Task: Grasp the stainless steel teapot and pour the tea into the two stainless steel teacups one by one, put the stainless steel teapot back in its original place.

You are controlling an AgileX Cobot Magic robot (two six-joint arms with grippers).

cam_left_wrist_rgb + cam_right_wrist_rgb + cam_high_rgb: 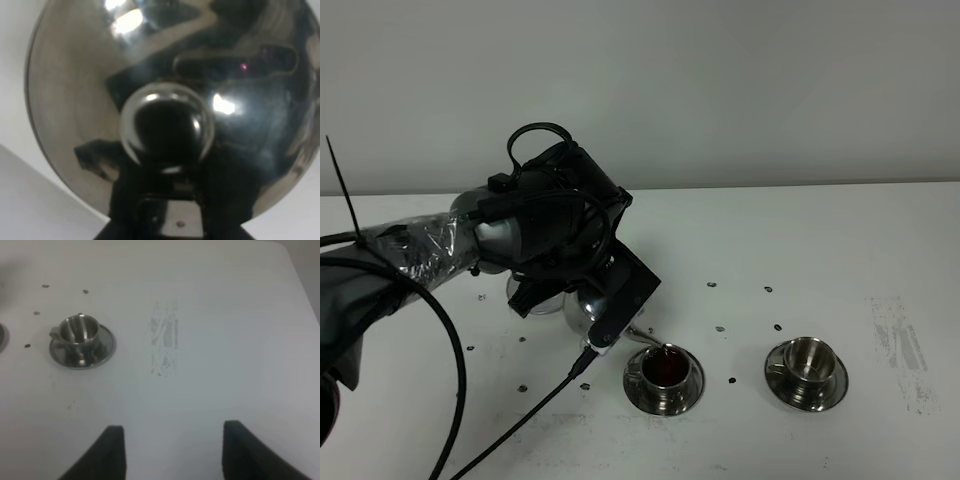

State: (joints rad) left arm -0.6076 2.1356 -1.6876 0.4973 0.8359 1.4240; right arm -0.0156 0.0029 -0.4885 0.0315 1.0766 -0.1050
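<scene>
Teapot (75, 100) sits clamped in your left pincer (605, 305), spout tilted over the filled teacup (663, 375) just below it; the empty teacup (807, 368) lies farther right. Right pincer (172, 450) hangs apart, idle.

Table (800, 230): white, flat top, with small dark specks (711, 284) scattered across its middle. Scuff (898, 345): one grey streaky patch on the table, to the right of the specks. Wall (720, 90): plain pale grey, behind the table.
</scene>
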